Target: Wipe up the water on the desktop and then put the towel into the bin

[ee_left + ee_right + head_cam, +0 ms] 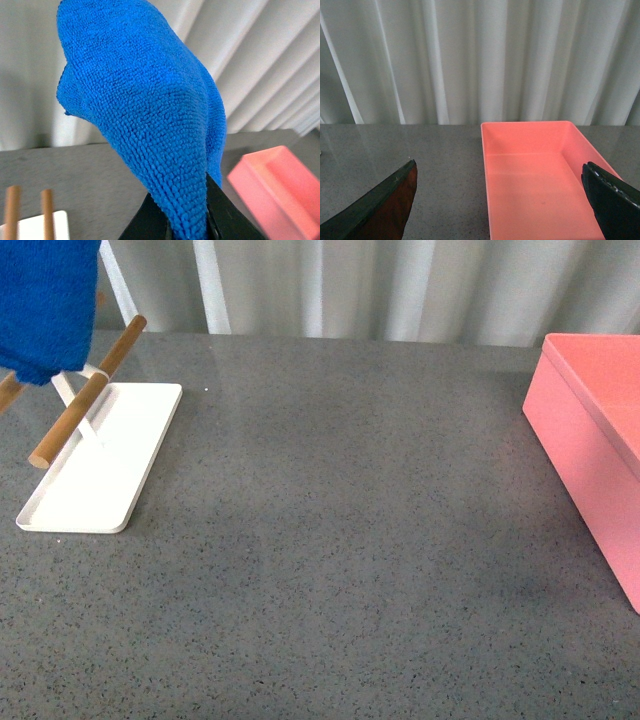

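**Fig.** Soft, even, bright illumination in all views, with no hard shadows. Front view: the worktop [340, 540] carries a pale sheen toward 12 o'clock, beneath the bright curtain [400, 285]. Left wrist view: the towel [145, 115] is sharp, while the bin [260, 210] at 4 o'clock is blurred. Right wrist view: the right tool [499, 167] shows dark, soft-edged fingers at 7 and 4 o'clock.

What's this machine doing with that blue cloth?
The left gripper has its fingers shut on the towel, holding it in the air by the rack at the desktop's left side. The right gripper is open and empty, facing the bin on the right, which has nothing in it yet.
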Motion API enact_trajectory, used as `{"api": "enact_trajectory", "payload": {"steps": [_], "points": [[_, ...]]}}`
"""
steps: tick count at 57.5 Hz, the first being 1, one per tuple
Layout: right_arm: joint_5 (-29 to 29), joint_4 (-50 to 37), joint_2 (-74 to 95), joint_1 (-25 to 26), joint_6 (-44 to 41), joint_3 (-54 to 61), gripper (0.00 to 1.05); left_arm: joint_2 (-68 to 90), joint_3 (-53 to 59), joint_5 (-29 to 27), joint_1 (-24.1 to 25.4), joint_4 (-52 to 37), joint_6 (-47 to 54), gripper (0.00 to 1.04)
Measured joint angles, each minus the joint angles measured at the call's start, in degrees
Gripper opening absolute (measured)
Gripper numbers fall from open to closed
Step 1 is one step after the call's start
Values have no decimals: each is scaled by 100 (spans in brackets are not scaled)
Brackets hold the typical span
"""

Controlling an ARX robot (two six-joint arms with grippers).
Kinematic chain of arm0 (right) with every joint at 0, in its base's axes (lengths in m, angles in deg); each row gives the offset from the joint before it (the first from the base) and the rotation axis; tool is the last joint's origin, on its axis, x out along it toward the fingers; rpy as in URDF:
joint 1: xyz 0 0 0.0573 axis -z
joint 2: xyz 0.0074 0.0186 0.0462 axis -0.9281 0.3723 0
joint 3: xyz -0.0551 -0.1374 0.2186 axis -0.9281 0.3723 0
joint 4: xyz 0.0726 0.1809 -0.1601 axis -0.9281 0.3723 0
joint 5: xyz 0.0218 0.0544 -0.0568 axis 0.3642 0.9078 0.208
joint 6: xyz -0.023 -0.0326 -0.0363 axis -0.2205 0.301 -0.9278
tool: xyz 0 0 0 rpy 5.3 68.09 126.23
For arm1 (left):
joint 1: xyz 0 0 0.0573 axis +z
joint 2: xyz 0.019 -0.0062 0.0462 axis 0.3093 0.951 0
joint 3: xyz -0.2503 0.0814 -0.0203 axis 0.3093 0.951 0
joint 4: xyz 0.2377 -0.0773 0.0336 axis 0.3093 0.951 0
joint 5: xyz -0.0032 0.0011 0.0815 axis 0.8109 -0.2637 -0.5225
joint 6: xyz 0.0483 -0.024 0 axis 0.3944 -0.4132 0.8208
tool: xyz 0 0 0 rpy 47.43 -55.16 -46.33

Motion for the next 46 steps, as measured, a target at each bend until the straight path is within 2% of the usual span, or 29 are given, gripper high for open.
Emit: {"api": "enact_trajectory", "payload": {"steps": [5, 11, 22, 46], "points": [[0, 0, 0, 0, 0, 0, 98, -153, 251, 195, -85, -389, -568, 5], [0, 0, 0, 0, 0, 0, 98, -122, 367, 234, -195, -404, -811, 5], [2, 0, 0, 0, 0, 0, 98, 111, 402, 26, -378, -334, -739, 5], [0, 0, 0, 0, 0, 0, 98, 111, 450, 26, -439, -341, -542, 5]]}}
